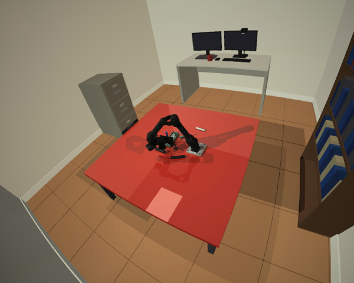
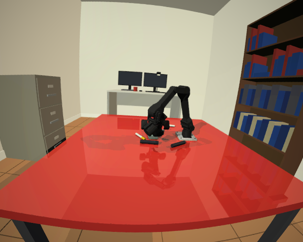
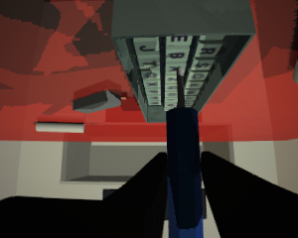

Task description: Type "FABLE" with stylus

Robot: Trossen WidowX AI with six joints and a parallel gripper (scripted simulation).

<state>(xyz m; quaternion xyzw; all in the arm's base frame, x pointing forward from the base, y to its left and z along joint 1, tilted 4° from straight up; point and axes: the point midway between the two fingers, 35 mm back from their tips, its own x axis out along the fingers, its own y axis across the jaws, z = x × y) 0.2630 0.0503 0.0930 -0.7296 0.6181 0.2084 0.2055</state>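
The grey-green keyboard point(image 1: 174, 134) point(image 2: 153, 137) point(image 3: 184, 17) lies on the red table, partly hidden by the arm in the top and exterior views. Its pale letter keys run in long rows away from the wrist camera; E and B show nearest in the middle row. My gripper point(image 3: 183, 160) is shut on the blue stylus point(image 3: 184, 144) point(image 1: 166, 133), whose thin grey tip points at the keyboard. In the wrist view the tip is over the middle row, just beyond the B key, and partly covers the key there. I cannot tell whether it touches or presses that key.
Two black cylinders point(image 1: 177, 157) point(image 2: 149, 142) lie near the keyboard. A white-and-yellow marker point(image 2: 139, 135) lies beside it. A white stick point(image 1: 200, 129) point(image 2: 171, 125) point(image 3: 60, 127) and a grey block point(image 3: 95, 100) lie farther off. The arm's base plate point(image 1: 205, 149) point(image 2: 194, 138) stands on the table.
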